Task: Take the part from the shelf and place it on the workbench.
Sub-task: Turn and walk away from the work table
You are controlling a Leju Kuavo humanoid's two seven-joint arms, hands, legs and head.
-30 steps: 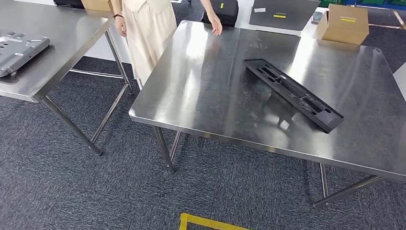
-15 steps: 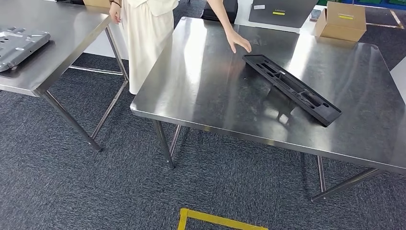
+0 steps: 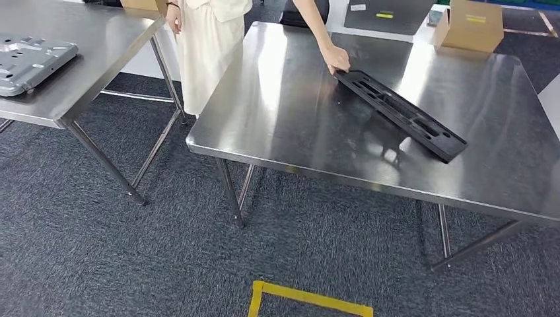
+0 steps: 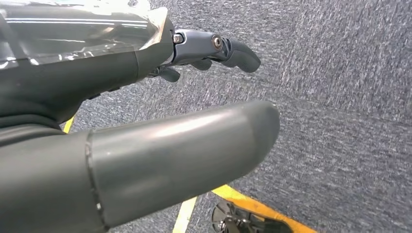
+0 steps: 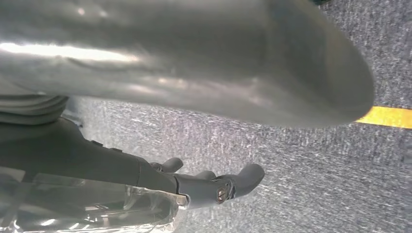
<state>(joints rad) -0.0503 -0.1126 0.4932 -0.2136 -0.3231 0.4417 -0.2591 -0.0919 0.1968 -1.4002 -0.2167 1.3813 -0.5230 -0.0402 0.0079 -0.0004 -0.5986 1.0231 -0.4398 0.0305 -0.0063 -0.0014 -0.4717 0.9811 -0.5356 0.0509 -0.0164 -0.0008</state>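
A: Head view first. What differs from half a second back?
B: Whole picture has shifted a bit, so the camera moved. Real change: the person's hand (image 3: 337,58) was in the air above the steel just beside the long black plastic tray-like part (image 3: 400,115); now it touches the part's far end.
A: And a second ago?
B: That hand was at the far edge of the square stainless-steel workbench (image 3: 284,112), well apart from the part.
A: Has the part itself moved?
B: Not that I can tell. It lies diagonally on the workbench, right of its middle.
A: How does it look?
B: Narrow, matte black, with recessed slots along its length and a raised rim. Its near end sits a little off the steel, with a reflection beneath it.
A: Robot's hands?
B: Left hand (image 4: 209,53), wrist view: fingers loosely spread, holding nothing, over grey carpet. Right hand (image 5: 214,182): same, fingers apart, nothing held.
A: Anything else?
B: Brown cardboard box (image 3: 471,25) at the workbench's far right corner. Grey metal plate (image 3: 33,61) on the second steel table (image 3: 99,59), left of the workbench. Yellow floor tape (image 3: 307,298) on the carpet, nearer the camera than the workbench.
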